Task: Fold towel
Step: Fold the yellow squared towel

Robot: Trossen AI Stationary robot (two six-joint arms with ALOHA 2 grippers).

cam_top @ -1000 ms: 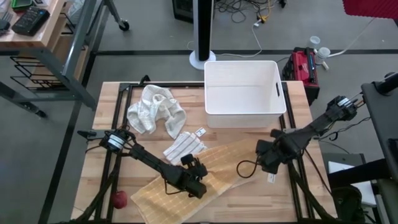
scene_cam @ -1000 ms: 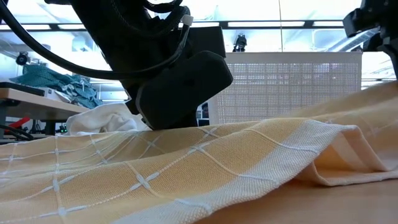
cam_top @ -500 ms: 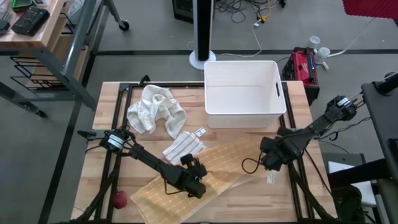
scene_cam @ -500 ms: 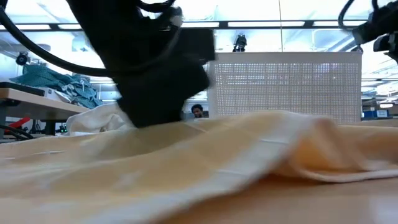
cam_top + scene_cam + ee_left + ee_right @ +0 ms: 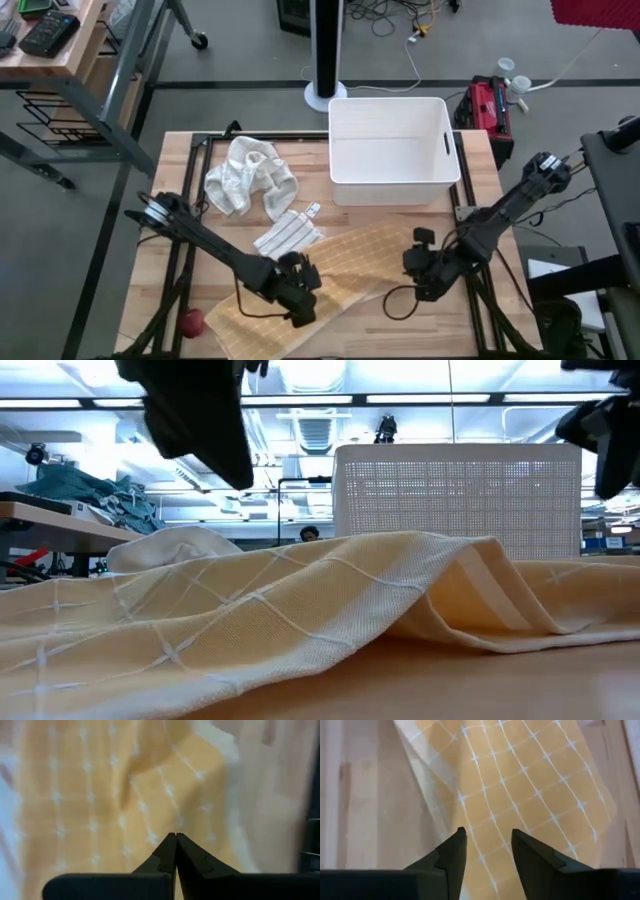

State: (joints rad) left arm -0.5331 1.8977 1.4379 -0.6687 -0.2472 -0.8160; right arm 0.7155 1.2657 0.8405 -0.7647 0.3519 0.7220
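Seemingly, white bin [image 5: 388, 150] holds nothing.

A pale wooden bench [image 5: 180, 180] with black rails carries everything. At about twelve o'clock to one o'clock stands a white bin [image 5: 388, 150]. At ten o'clock lies a crumpled white cloth [image 5: 248, 176]; just beside it toward the centre lies a small striped cloth [image 5: 286, 234]. A yellow checked towel [image 5: 350, 262] spreads from the centre toward seven o'clock. A small red object [image 5: 190, 320] rests at the seven o'clock corner.
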